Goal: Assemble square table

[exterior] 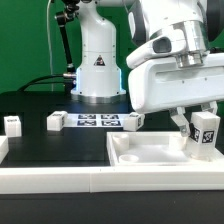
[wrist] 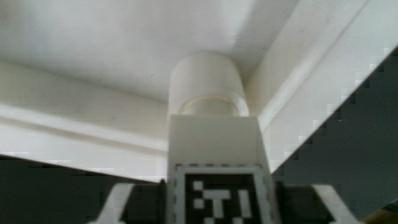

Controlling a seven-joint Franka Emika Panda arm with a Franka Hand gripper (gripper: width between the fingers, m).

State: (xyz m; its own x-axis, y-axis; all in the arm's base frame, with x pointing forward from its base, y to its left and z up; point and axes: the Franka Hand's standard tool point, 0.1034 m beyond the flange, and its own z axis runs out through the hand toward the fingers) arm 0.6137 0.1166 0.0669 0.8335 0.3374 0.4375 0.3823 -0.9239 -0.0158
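Nearest the exterior camera lay the long white rail (exterior: 50,180), across the front of the black table. Behind it, at the exterior view's left, stood the leftmost leg (exterior: 12,124), then the second leg (exterior: 57,121), then the flat marker board (exterior: 95,121) and the third leg (exterior: 133,121) just beside the board's far end. Right of those lay the tabletop (exterior: 150,148), rim up, in front of the third leg. At the far right the claw (exterior: 198,118) was partly closed on the held leg (exterior: 206,132), gripping it upright over the tabletop's right end. In the wrist view that leg's square end was over the rounded socket in an inside corner of the tabletop; whether it touched the socket I could not tell, and the hole showed only in part. The step looked like seating this leg in that corner. To do it well, the leg should be kept plumb, centred on the corner fitting and lowered straight. The grip should be kept firm until the end was seated, and any turning done gently so the light tabletop did not slide. Writing was scarce: the legs and board carried only black-and-white square tags without letters, and the robot base (exterior: 97,60) bore a small dark triangular mark, too small to read.
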